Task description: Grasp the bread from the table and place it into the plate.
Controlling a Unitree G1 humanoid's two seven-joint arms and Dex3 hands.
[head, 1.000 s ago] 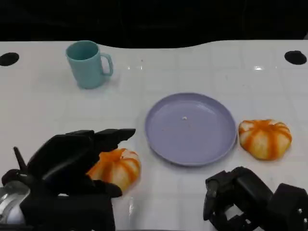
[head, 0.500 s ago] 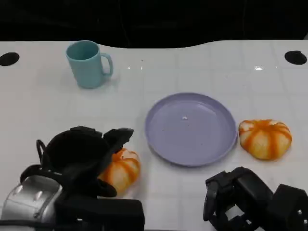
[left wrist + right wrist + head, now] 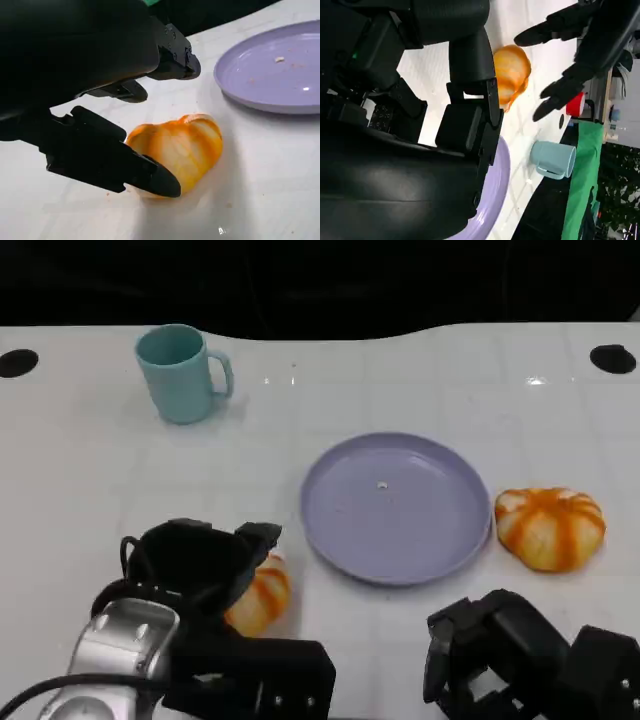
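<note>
Two breads on white counter (image 3: 90, 470): near bread (image 3: 258, 597) under left robot hand (image 3: 200, 565), far bread (image 3: 550, 527) just right of plate (image 3: 396, 506), apart from it. One lilac plate, mid-counter, nothing big in it, tiny crumbs. One teal mug (image 3: 183, 373) at back left. Left robot hand over near bread, fingers (image 3: 115, 165) spread around it, one touching its side; bread sits on counter, not lifted. Right robot hand (image 3: 490, 655) low at front right, fingers curled in, holding nothing.
</note>
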